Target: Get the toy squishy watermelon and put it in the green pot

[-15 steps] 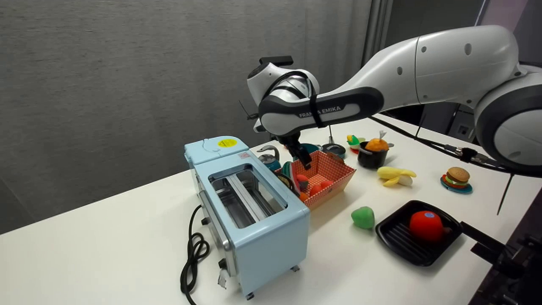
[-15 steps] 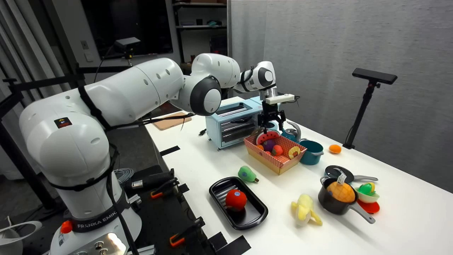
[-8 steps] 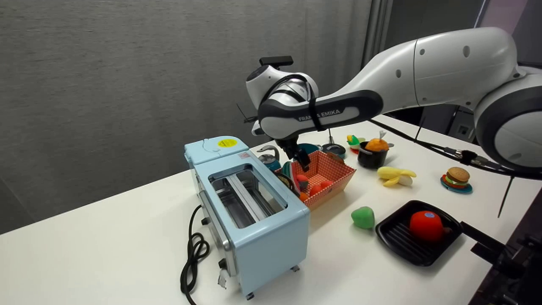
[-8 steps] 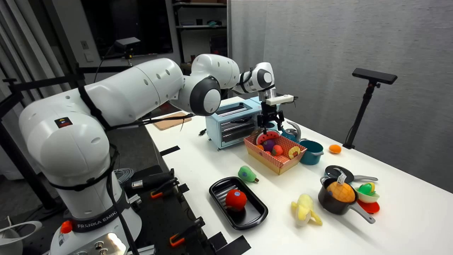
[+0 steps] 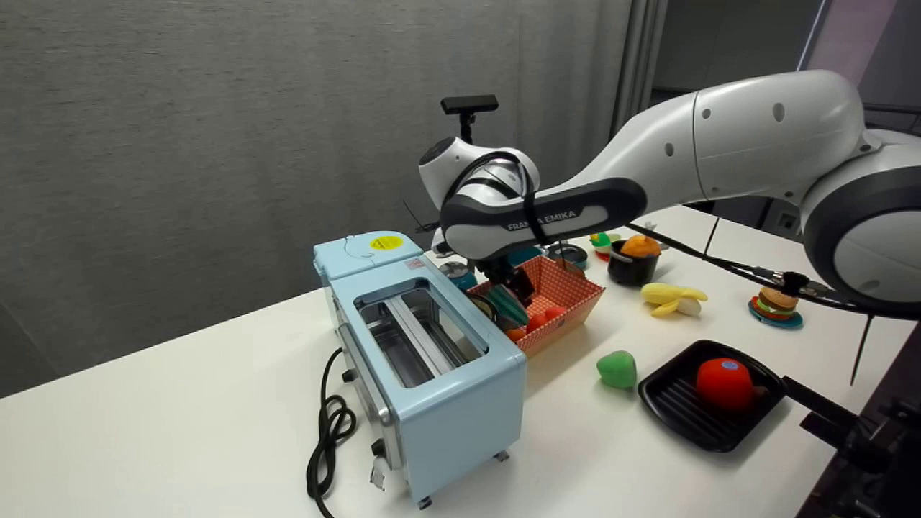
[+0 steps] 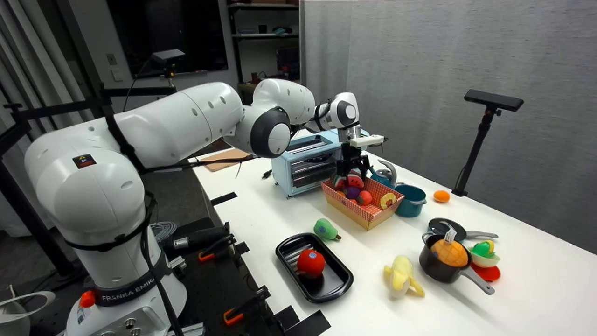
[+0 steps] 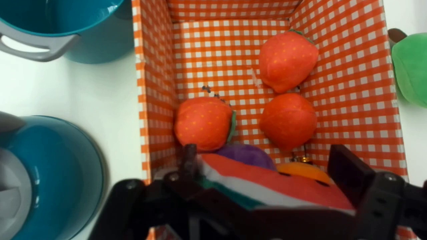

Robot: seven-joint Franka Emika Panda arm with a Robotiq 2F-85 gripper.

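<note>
Oven [image 5: 453,414]: metal bars visible through its top window; in an exterior view the arm [image 6: 200,112] covers part of it.
Box [image 6: 347,208]: contains red fruit [image 7: 288,61], a purple toy [image 7: 247,156], an orange toy [image 7: 303,170] and the watermelon [image 7: 273,185]; in an exterior view the oven hides one corner.
Pan [image 6: 338,282]: red ball [image 6: 311,263] lies in it.
Kettle [image 7: 60,180]: cut off by the wrist view's left edge.
Teal pot [image 6: 410,205]: just beside the box; cut off at the wrist view's top left, inside only partly seen.
Black pot [image 6: 436,270]: tagged toy [image 6: 451,254] sits in it, rising above the rim.
Gripper [image 7: 265,155]: jaws spread wide, watermelon between them; contact cannot be told.
Watermelon: in the box, at the end near the oven; partly hidden by the gripper.
Bowl [image 6: 485,262]: green and yellow shapes inside, too small to name.
Purple toy: partly hidden behind the watermelon in the wrist view.
</note>
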